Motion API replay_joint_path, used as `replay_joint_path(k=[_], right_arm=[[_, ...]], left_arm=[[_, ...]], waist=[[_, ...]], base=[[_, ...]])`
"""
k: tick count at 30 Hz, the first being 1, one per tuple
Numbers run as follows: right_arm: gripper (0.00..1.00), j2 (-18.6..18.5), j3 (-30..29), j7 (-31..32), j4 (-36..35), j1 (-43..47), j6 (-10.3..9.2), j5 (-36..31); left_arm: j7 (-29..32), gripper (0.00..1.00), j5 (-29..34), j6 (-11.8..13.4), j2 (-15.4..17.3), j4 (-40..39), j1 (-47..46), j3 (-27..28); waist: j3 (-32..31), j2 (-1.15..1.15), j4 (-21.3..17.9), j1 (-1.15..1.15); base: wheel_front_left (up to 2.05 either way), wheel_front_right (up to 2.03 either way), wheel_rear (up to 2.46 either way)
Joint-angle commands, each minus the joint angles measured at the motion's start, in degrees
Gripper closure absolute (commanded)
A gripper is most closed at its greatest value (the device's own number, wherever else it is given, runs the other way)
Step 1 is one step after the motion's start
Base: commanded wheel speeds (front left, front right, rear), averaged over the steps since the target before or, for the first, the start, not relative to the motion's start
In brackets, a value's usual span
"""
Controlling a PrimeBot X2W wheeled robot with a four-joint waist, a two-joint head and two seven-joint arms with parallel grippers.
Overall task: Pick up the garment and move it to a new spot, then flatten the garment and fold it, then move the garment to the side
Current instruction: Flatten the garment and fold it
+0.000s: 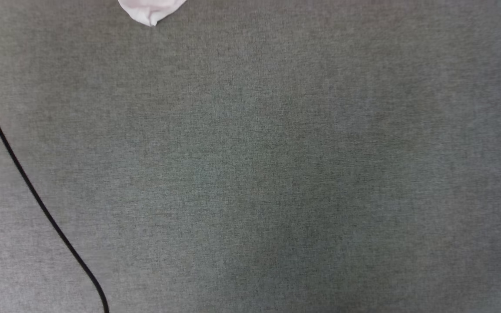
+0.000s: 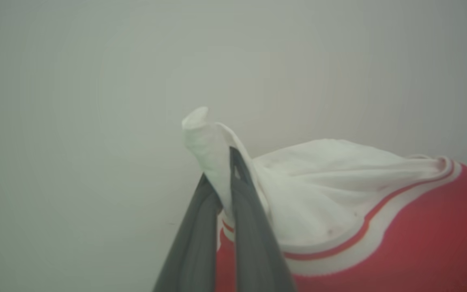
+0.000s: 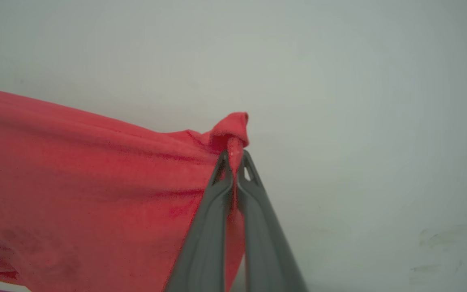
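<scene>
Your left end effector (image 2: 220, 168) is clamped on a white fold of the garment (image 2: 399, 243), your right end effector (image 3: 234, 159) on a red corner. It hangs stretched between them (apparently above the surface (image 1: 250, 174)). Hold it taut and lower both sides evenly.

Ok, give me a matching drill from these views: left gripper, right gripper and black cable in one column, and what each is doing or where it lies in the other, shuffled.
Column one:
1. left gripper
2. right gripper
3. black cable

Column two:
A. shut on a red fold of the garment
B. runs slantwise over the grey surface, at the head view's left
C. shut on a white fold of the garment

Pairs: 1-C, 2-A, 3-B
</scene>
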Motion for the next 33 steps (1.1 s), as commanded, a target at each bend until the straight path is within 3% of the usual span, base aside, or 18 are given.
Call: replay_joint_path(k=[1, 13, 21, 33], right_arm=[[1.0, -0.3, 0.1, -0.4, 0.4, -0.2, -0.1, 0.4], [1.0, -0.8, 6.6, -4.7, 8.1, 7.4, -0.09, 6.0], [1.0, -0.9, 11.8, -8.8, 11.1, 22.3, -0.09, 12.3], [1.0, -2.6, 17.7, -13.3, 9.4, 46.5, -0.11, 19.2]], left_arm=[[-0.5, 1.0, -0.1, 0.0, 0.1, 0.3, 0.3, 0.2], [-4.2, 1.0, -4.8, -3.2, -4.3, 8.0, 9.2, -0.4], [-7.3, 1.0, -8.4, -4.8, -6.2, 10.6, 24.1, -1.5], [-9.1, 1.0, -11.8, -5.1, -5.3, 7.0, 52.2, -2.8]], waist=[[1.5, 0.0, 0.3, -0.01], [0.3, 0.0, 1.7, -0.01], [-8.0, 0.0, 1.9, -0.01], [-22.4, 0.0, 1.4, -0.01]], base=[[0.0, 0.0, 0.0], [0.0, 0.0, 0.0], [0.0, 0.0, 0.0], [0.0, 0.0, 0.0]])
